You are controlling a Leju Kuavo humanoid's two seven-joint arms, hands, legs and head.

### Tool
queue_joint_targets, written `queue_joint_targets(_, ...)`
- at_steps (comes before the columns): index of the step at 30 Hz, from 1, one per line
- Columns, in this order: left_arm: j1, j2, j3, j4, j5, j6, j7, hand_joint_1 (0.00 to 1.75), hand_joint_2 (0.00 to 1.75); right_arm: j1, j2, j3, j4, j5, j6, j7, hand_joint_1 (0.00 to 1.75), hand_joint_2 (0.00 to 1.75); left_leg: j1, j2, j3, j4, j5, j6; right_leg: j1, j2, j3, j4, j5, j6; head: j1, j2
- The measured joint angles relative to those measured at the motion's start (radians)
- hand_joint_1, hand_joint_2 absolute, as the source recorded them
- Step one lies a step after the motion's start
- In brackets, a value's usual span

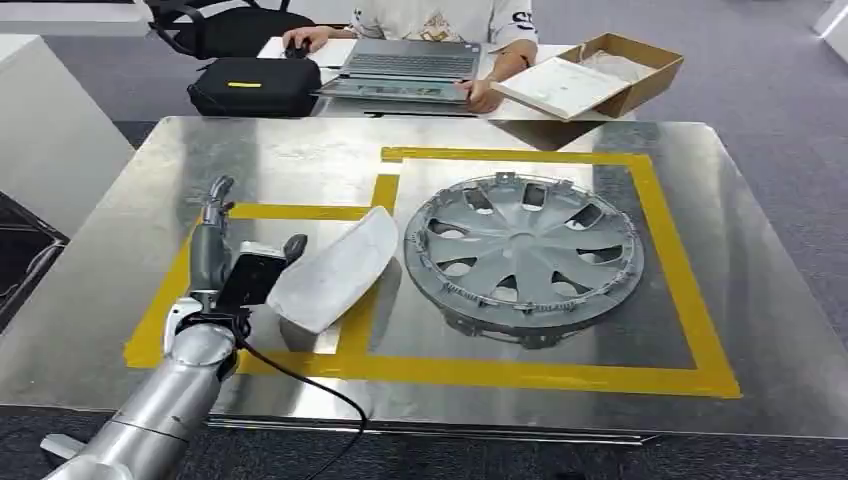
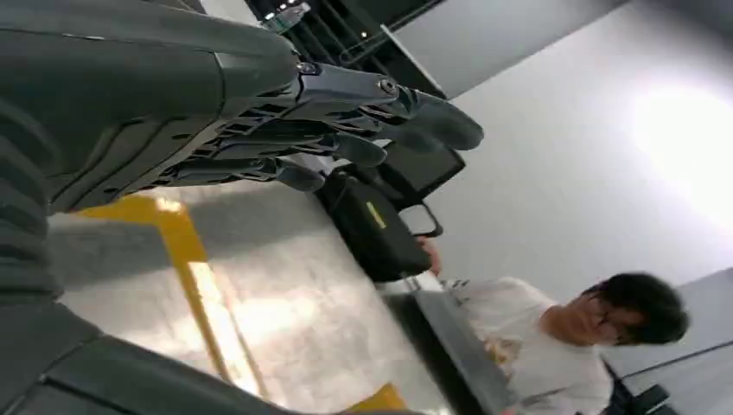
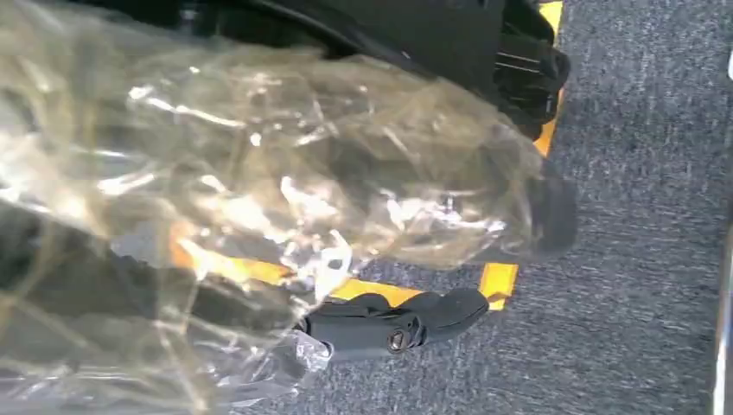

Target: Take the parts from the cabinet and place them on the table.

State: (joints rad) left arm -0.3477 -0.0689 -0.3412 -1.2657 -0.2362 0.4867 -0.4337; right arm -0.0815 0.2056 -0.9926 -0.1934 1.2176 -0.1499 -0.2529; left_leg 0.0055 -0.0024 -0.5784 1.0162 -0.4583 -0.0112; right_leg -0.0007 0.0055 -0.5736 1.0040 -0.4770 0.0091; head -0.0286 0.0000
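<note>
Steel-topped table (image 1: 150, 200) in front of me carries two parts: one grey wheel cover (image 1: 523, 253) lying flat inside the larger yellow tape (image 1: 690, 300) rectangle, and one white curved part (image 1: 335, 268) lying across the tape line between the two marked boxes, just beside the wheel cover. My left hand (image 1: 222, 240) is stretched forward over the smaller taped box, fingers (image 2: 415, 112) straight, a little apart and pointing away from me, with the thumb (image 1: 294, 246) touching the near edge of the white part; I cannot tell whether that counts as a hold. My silver left arm (image 1: 165, 395) comes up from the table's near edge. My right hand (image 3: 406, 322) hangs low over grey carpet, wrapped in one crumpled clear plastic bag (image 3: 259, 173); the fingers are only partly hidden by the bag, so I cannot tell their state. Beyond the table sits one person (image 1: 430, 20) at one laptop (image 1: 405, 68), with one black bag (image 1: 255, 86) and one open cardboard box (image 1: 600, 75) beside it
</note>
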Motion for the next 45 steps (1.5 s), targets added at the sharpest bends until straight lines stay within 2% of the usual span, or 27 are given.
queue_joint_targets(3, -0.018, -0.008, 0.009, -0.018, 0.003, 0.056, -0.04, 0.0, 0.0, 0.0, 0.001, 0.0, 0.0, 0.004, 0.0, 0.0, 0.0, 0.0, -0.002, -0.002, -0.006, -0.004, -0.005, 0.011, -0.003, -0.002, -0.005, -0.005, 0.005, 0.013, 0.0, 0.0)
queue_joint_targets(5, -0.036, -0.018, 0.015, -0.027, -0.015, 0.112, -0.061, 0.0, 0.0, -0.001, 0.001, 0.0, 0.0, 0.005, -0.001, 0.0, 0.0, 0.0, 0.007, -0.001, -0.003, -0.013, 0.003, 0.025, -0.004, -0.002, -0.017, 0.011, -0.011, 0.025, 0.0, 0.0)
queue_joint_targets(6, -0.049, -0.029, 0.015, -0.029, -0.029, 0.137, -0.068, 0.0, 0.0, -0.002, 0.002, 0.0, 0.0, 0.005, -0.004, -0.001, 0.0, 0.0, 0.007, -0.001, -0.004, -0.013, 0.004, 0.032, -0.004, -0.003, -0.039, 0.057, -0.044, 0.029, 0.01, 0.0)
queue_joint_targets(8, -0.062, -0.042, 0.015, -0.03, -0.048, 0.161, -0.074, 0.0, 0.0, -0.002, 0.002, 0.0, 0.0, 0.005, -0.007, -0.002, 0.0, 0.0, 0.005, -0.001, -0.004, -0.013, 0.003, 0.036, -0.005, -0.003, -0.116, 0.225, -0.121, 0.035, 0.009, 0.0)
queue_joint_targets(9, -0.063, -0.047, 0.014, -0.03, -0.054, 0.164, -0.074, 0.0, 0.0, -0.001, 0.002, 0.0, 0.0, 0.005, -0.008, -0.002, 0.0, 0.0, 0.003, 0.0, -0.005, -0.012, 0.003, 0.036, -0.006, -0.003, -0.148, 0.291, -0.141, 0.036, 0.011, 0.0)
queue_joint_targets(10, -0.063, -0.051, 0.012, -0.03, -0.062, 0.166, -0.074, 0.0, 0.0, 0.0, 0.002, 0.0, 0.0, 0.005, -0.008, -0.002, 0.0, 0.0, 0.003, 0.0, -0.004, -0.012, 0.004, 0.037, -0.006, -0.003, -0.16, 0.312, -0.139, 0.037, 0.009, 0.0)
queue_joint_targets(11, -0.064, -0.057, 0.009, -0.03, -0.069, 0.169, -0.074, 0.0, 0.0, 0.001, 0.002, 0.0, 0.0, 0.005, -0.008, -0.002, 0.0, 0.0, 0.002, 0.0, -0.004, -0.011, 0.004, 0.037, -0.006, -0.003, -0.15, 0.289, -0.116, 0.036, 0.011, 0.0)
queue_joint_targets(14, -0.071, -0.073, -0.004, -0.03, -0.08, 0.177, -0.073, 0.0, 0.0, -0.002, 0.002, 0.0, 0.0, 0.004, -0.01, -0.002, 0.0, 0.0, 0.002, -0.001, -0.001, -0.011, 0.003, 0.035, -0.005, -0.003, -0.025, 0.039, 0.009, 0.023, 0.01, 0.0)
queue_joint_targets(15, -0.074, -0.076, -0.006, -0.03, -0.081, 0.178, -0.073, 0.0, 0.0, -0.005, 0.002, 0.0, 0.0, 0.004, -0.01, -0.002, 0.0, 0.0, -0.006, -0.001, -0.004, -0.008, 0.001, 0.029, -0.001, -0.003, 0.0, 0.004, -0.002, 0.021, 0.01, 0.0)
queue_joint_targets(18, -0.075, -0.08, -0.011, -0.03, -0.082, 0.178, -0.072, 0.0, 0.0, -0.002, 0.004, 0.0, 0.0, 0.004, -0.011, -0.003, 0.0, 0.0, -0.004, 0.0, -0.009, -0.007, 0.008, 0.016, 0.0, 0.002, -0.003, 0.001, 0.001, 0.014, 0.009, 0.0)
queue_joint_targets(20, -0.077, -0.082, -0.012, -0.03, -0.083, 0.178, -0.072, 0.0, 0.0, -0.001, 0.006, 0.0, 0.0, 0.003, -0.012, -0.003, 0.0, 0.0, -0.002, -0.001, -0.011, 0.001, -0.006, 0.005, -0.008, -0.002, 0.0, -0.01, 0.011, -0.002, 0.01, 0.0)
queue_joint_targets(21, -0.08, -0.081, -0.012, -0.03, -0.083, 0.178, -0.072, 0.0, 0.0, -0.003, 0.007, 0.0, 0.0, 0.003, -0.012, -0.003, 0.0, 0.0, -0.002, 0.0, -0.026, 0.037, -0.041, 0.0, -0.009, -0.002, -0.002, -0.01, 0.014, -0.008, 0.003, 0.0)
queue_joint_targets(23, -0.08, -0.081, -0.013, -0.03, -0.085, 0.178, -0.072, 0.0, 0.0, -0.003, 0.007, 0.0, 0.0, 0.003, -0.011, -0.003, 0.0, 0.0, 0.003, 0.0, -0.081, 0.181, -0.125, -0.008, -0.008, -0.004, -0.006, -0.01, 0.017, -0.012, 0.002, 0.0)
queue_joint_targets(24, -0.078, -0.081, -0.013, -0.03, -0.087, 0.179, -0.071, 0.0, 0.0, -0.003, 0.007, 0.0, 0.0, 0.003, -0.011, -0.003, 0.0, 0.0, 0.003, 0.0, -0.109, 0.252, -0.157, -0.011, -0.008, -0.005, -0.01, -0.009, 0.019, -0.013, 0.001, 0.0)
queue_joint_targets(25, -0.077, -0.081, -0.013, -0.029, -0.089, 0.179, -0.071, 0.0, 0.0, -0.002, 0.007, 0.0, 0.0, 0.003, -0.011, -0.003, 0.0, 0.0, 0.003, 0.0, -0.122, 0.291, -0.167, -0.012, -0.008, -0.005, -0.014, -0.008, 0.021, -0.013, 0.0, 0.0)
queue_joint_targets(27, -0.076, -0.08, -0.02, -0.029, -0.093, 0.181, -0.07, 0.0, 0.0, -0.001, 0.007, 0.0, 0.0, 0.003, -0.011, -0.002, 0.0, 0.0, 0.005, 0.0, -0.083, 0.233, -0.117, -0.011, -0.008, -0.004, -0.02, -0.006, 0.026, -0.009, 0.001, 0.0)
queue_joint_targets(29, -0.078, -0.082, -0.025, -0.029, -0.106, 0.187, -0.07, 0.0, 0.0, -0.002, 0.008, 0.0, 0.0, 0.002, -0.009, -0.001, 0.0, 0.0, 0.005, 0.0, 0.013, 0.064, -0.039, -0.004, -0.008, -0.004, -0.022, -0.003, 0.029, -0.005, 0.0, 0.0)
queue_joint_targets(30, -0.08, -0.082, -0.028, -0.029, -0.112, 0.191, -0.07, 0.0, 0.0, -0.002, 0.009, 0.0, 0.0, 0.002, -0.007, -0.002, 0.0, 0.0, 0.004, 0.0, 0.041, 0.01, -0.04, 0.0, -0.006, -0.004, -0.025, -0.001, 0.031, -0.001, 0.001, 0.0)
queue_joint_targets(33, -0.08, -0.087, -0.041, -0.029, -0.124, 0.196, -0.065, 0.0, 0.0, -0.003, 0.01, 0.0, 0.0, 0.001, -0.007, -0.002, 0.0, 0.0, -0.003, -0.002, 0.032, -0.001, -0.035, 0.011, -0.004, -0.005, -0.041, 0.003, 0.045, 0.02, 0.001, 0.0)
queue_joint_targets(35, -0.082, -0.089, -0.049, -0.026, -0.129, 0.196, -0.063, 0.0, 0.0, -0.001, 0.01, 0.0, 0.0, 0.0, -0.008, -0.002, 0.0, 0.0, 0.001, 0.0, 0.024, -0.01, -0.018, 0.03, -0.004, -0.003, -0.046, 0.0, 0.052, 0.033, 0.001, 0.0)
queue_joint_targets(36, -0.083, -0.092, -0.054, -0.026, -0.13, 0.195, -0.06, 0.0, 0.0, -0.002, 0.01, 0.0, 0.0, 0.0, -0.009, -0.002, 0.0, 0.0, 0.004, 0.002, 0.017, -0.012, -0.009, 0.037, -0.007, -0.003, -0.061, 0.013, 0.026, 0.038, 0.003, 0.0)
queue_joint_targets(37, -0.082, -0.096, -0.057, -0.025, -0.131, 0.195, -0.059, 0.0, 0.0, -0.001, 0.01, 0.0, 0.0, 0.0, -0.01, -0.002, 0.0, 0.0, 0.004, 0.003, 0.008, -0.012, -0.003, 0.043, -0.007, -0.004, -0.078, 0.059, -0.026, 0.043, 0.008, 0.0)
queue_joint_targets(39, -0.082, -0.098, -0.065, -0.022, -0.131, 0.196, -0.059, 0.0, 0.0, -0.002, 0.01, 0.0, 0.0, 0.0, -0.011, -0.002, 0.0, 0.0, 0.001, 0.004, -0.013, -0.011, 0.012, 0.046, -0.009, -0.004, -0.126, 0.22, -0.128, 0.045, 0.007, 0.0)
queue_joint_targets(40, -0.081, -0.098, -0.07, -0.019, -0.131, 0.196, -0.058, 0.0, 0.0, -0.002, 0.01, 0.0, 0.0, 0.0, -0.012, -0.002, 0.0, 0.0, -0.001, 0.005, -0.025, -0.01, 0.02, 0.047, -0.009, -0.004, -0.141, 0.28, -0.152, 0.046, 0.008, 0.0)
queue_joint_targets(42, -0.079, -0.098, -0.072, -0.014, -0.131, 0.196, -0.058, 0.0, 0.0, -0.001, 0.01, 0.0, 0.0, 0.0, -0.012, -0.001, 0.0, 0.0, -0.004, 0.005, -0.045, -0.009, 0.036, 0.046, -0.009, -0.004, -0.103, 0.26, -0.129, 0.042, 0.008, 0.0)
queue_joint_targets(44, -0.081, -0.098, -0.073, -0.012, -0.131, 0.196, -0.058, 0.0, 0.0, -0.003, 0.01, 0.0, 0.0, 0.0, -0.013, 0.0, 0.0, 0.0, -0.007, 0.004, -0.063, -0.009, 0.052, 0.043, -0.007, -0.004, 0.01, 0.104, -0.068, 0.03, 0.007, 0.0)
queue_joint_targets(45, -0.083, -0.099, -0.075, -0.012, -0.131, 0.195, -0.058, 0.0, 0.0, -0.006, 0.01, 0.0, 0.0, 0.0, -0.014, 0.0, 0.0, 0.0, -0.008, 0.003, -0.067, -0.008, 0.06, 0.04, -0.004, -0.004, 0.07, 0.023, -0.063, 0.021, 0.007, 0.0)
